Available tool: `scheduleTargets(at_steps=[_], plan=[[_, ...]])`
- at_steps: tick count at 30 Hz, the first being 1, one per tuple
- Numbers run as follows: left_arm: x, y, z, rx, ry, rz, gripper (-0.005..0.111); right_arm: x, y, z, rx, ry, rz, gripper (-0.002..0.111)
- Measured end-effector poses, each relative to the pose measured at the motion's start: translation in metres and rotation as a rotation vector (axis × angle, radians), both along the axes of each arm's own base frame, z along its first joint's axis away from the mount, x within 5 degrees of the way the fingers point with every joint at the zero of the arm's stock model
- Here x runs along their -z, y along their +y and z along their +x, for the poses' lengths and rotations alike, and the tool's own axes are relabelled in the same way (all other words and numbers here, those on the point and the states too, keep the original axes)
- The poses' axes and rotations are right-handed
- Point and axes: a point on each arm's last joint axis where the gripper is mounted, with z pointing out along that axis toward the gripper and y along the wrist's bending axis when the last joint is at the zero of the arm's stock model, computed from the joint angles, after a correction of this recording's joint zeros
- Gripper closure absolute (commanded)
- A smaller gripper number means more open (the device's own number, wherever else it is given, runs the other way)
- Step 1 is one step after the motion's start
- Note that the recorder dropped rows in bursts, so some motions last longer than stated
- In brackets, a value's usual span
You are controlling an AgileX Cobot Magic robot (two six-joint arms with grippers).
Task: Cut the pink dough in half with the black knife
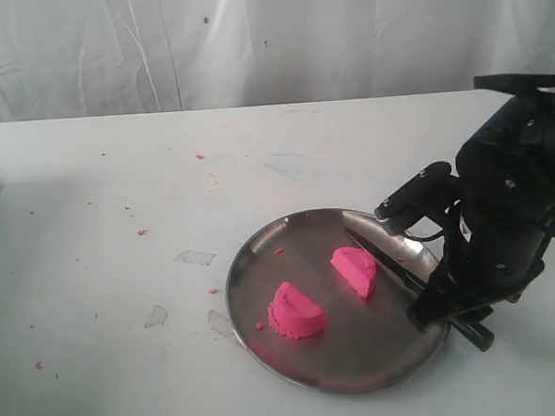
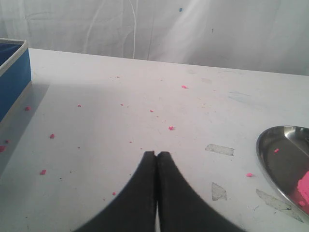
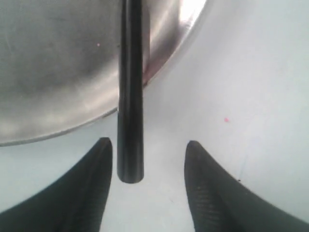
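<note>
Where my right pincer (image 3: 148, 144) hangs: low over the near right rim of the steel plate (image 1: 253, 266), at the handle end of the black knife (image 1: 386, 261).
My right jaws: apart, one on each side of the knife's handle. The handle lies close beside one jaw with a clear gap to the other, so I clamp nothing.
Knife's lie: flat, with the blade inside the plate pointing toward its far side. The handle crosses the rim and its butt end is out over the white table (image 1: 89, 201).
Task's thing: the pink dough (image 1: 296, 312) sits on the plate as two half-round pieces, apart, with bare steel between them.
Nearer half: toward the plate's left front, well clear of the knife.
Farther half (image 1: 355, 269): near the plate's middle, just beside the blade. Whether they touch I cannot tell.
My left pincer (image 2: 156, 154): jaws pressed together, holding nothing, over the table away from the plate.
Table's litter: tiny pink crumbs (image 2: 171, 128) scattered about, and a few clear tape-like patches (image 1: 196, 257) left of the plate.
Table's left side: a blue box (image 2: 12, 72).
</note>
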Motion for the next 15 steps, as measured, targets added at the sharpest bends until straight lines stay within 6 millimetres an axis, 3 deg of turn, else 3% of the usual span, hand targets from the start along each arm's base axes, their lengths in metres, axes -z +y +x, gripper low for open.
scheduleTargets(at_steps=[3,8,12,15], plan=[[0.000,0.000,0.000,0.000,0.000,0.000,0.107,-0.013,-0.002,-0.003,0.003,-0.037,0.018,0.073],[0.000,0.000,0.000,0.000,0.000,0.000,0.107,-0.028,-0.002,-0.001,-0.015,-0.145,0.067,0.108],[0.000,0.000,0.000,0.000,0.000,0.000,0.107,-0.032,-0.011,0.010,0.065,-0.230,0.106,0.108],[0.000,0.000,0.000,0.000,0.000,0.000,0.107,-0.033,-0.029,0.018,0.171,-0.259,0.133,0.108]])
